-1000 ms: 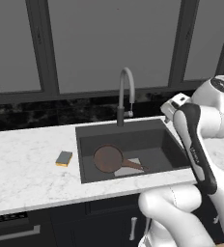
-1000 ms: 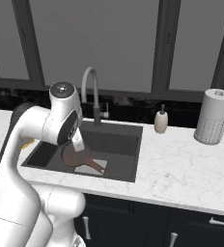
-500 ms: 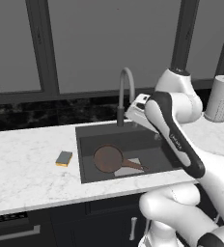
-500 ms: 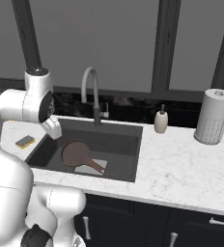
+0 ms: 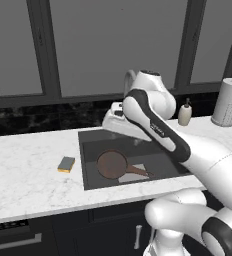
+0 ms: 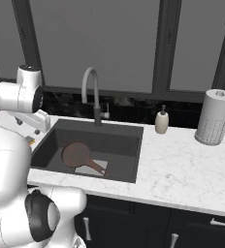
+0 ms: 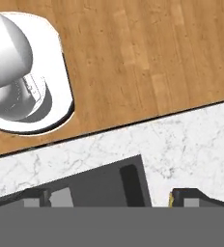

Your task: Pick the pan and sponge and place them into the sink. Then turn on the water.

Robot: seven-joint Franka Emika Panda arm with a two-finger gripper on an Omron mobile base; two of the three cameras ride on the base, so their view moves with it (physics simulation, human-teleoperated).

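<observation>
Sponge retrieval is judged the step in hand, since the pan is already seen lying on the sink floor, its handle pointing toward the robot's right and slightly toward the counter's front edge, over the lighter square. Farther from the robot than the pan, the sponge is found on the white counter just beside the sink's left rim, apart from it, its long axis running roughly front to back with a slight slant. The gripper is held above the sink's back left part, so the sponge lies to its left, nearer the front, and lower. A leftward and downward reach is judged to be called for, with the fingers set across the sponge's short side. How wide the claw stands cannot be told; nothing is seen held in it. Farther back, the faucet is seen behind the sink with no stream from it, so the water is judged not yet turned on.
</observation>
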